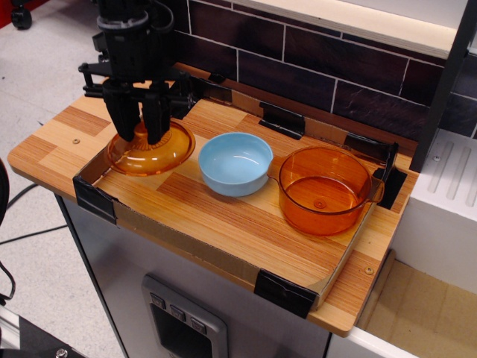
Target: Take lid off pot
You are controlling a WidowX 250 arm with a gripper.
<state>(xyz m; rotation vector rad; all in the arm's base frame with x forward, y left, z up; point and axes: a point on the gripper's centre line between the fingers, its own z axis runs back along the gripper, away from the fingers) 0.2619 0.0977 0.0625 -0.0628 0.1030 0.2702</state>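
On the wooden surface (223, 216), the open amber glass pot (325, 189) sits right, a light blue bowl (235, 163) beside it. Farther left, the black end effector (139, 128) pinches the domed amber glass lid (149, 148) by its knob; best lowered level before letting go.

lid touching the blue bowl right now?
Apart. The observation.image view shows a strip of bare wood between the lid, under the gripper, and the blue bowl.
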